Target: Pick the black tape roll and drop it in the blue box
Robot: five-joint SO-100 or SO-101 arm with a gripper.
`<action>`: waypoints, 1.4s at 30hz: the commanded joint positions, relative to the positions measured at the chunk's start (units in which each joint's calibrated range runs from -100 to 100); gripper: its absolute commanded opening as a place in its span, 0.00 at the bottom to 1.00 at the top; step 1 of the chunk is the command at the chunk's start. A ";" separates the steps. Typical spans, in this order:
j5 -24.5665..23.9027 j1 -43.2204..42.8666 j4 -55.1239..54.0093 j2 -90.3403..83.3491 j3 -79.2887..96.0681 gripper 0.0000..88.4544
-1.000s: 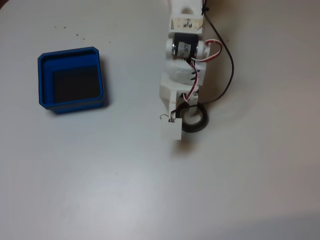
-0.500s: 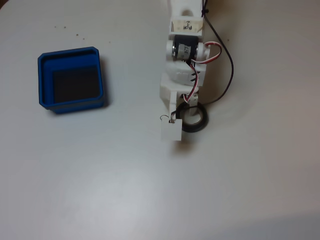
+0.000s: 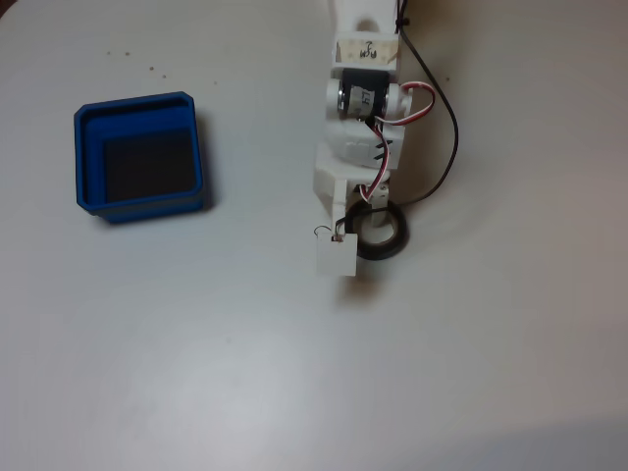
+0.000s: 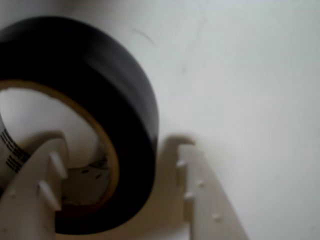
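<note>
The black tape roll lies flat on the white table, right of centre in the fixed view, partly under my white arm. My gripper points down onto its left part. In the wrist view the black tape roll shows its beige core up close. My gripper straddles the ring's wall, one white finger inside the core and the other finger outside. A small gap shows on each side, so the jaws stand open around the wall. The blue box sits far to the left, its dark floor bare.
A black cable loops over the table to the right of the arm. A few tiny dark specks lie behind the box. The table between box and roll is bare white surface.
</note>
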 commanded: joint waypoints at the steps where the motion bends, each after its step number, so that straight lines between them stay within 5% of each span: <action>1: 0.46 -0.39 -0.93 -0.75 -3.08 0.23; 20: -0.06 -0.39 -0.93 1.59 -3.17 0.23; 24: -0.24 -0.49 -0.85 1.18 -3.26 0.17; 28: -0.33 -0.88 -0.68 1.09 -3.35 0.01; 42: -0.33 -0.59 0.39 -6.77 -3.26 0.01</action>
